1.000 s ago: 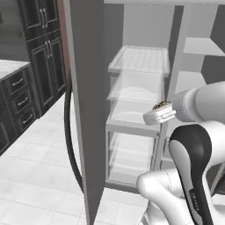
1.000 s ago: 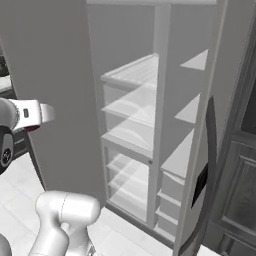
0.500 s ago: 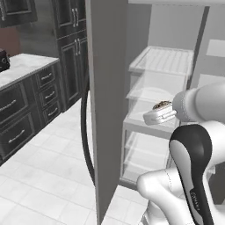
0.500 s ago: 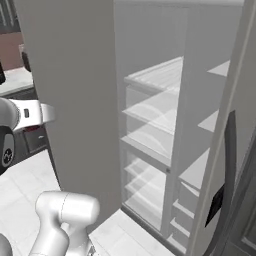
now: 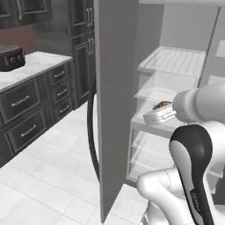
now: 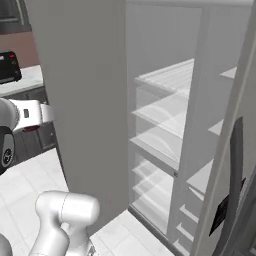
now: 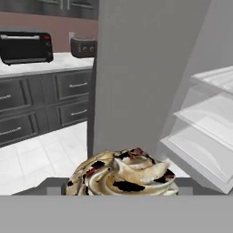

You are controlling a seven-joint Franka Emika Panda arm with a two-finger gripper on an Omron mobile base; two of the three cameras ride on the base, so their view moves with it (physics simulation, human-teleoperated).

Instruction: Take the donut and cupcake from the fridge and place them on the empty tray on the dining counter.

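My gripper (image 5: 159, 115) is shut on the cupcake (image 5: 161, 105), a small brown cake with a swirled cream and chocolate top. In the hand view the cupcake (image 7: 123, 175) sits low in the middle, between the two dark fingertips (image 7: 49, 184). I hold it in the air just outside the fridge (image 5: 176, 66), whose white shelves (image 6: 165, 80) stand bare. The open grey fridge door (image 5: 116, 96) rises directly left of the hand. The donut, the tray and the dining counter are out of view.
Dark cabinets with a pale counter (image 5: 33, 63) run along the left wall, bearing a black toaster oven (image 7: 25, 45) and a toaster (image 7: 84, 46). A long dark handle (image 5: 91, 132) curves off the door. The other fridge door (image 6: 235, 165) stands at the right. White tile floor (image 5: 39, 176) lies below.
The whole picture has shifted: the cameras turned left, so the fridge slid right and the cabinets and counter came into view. The cupcake stays held in the gripper.
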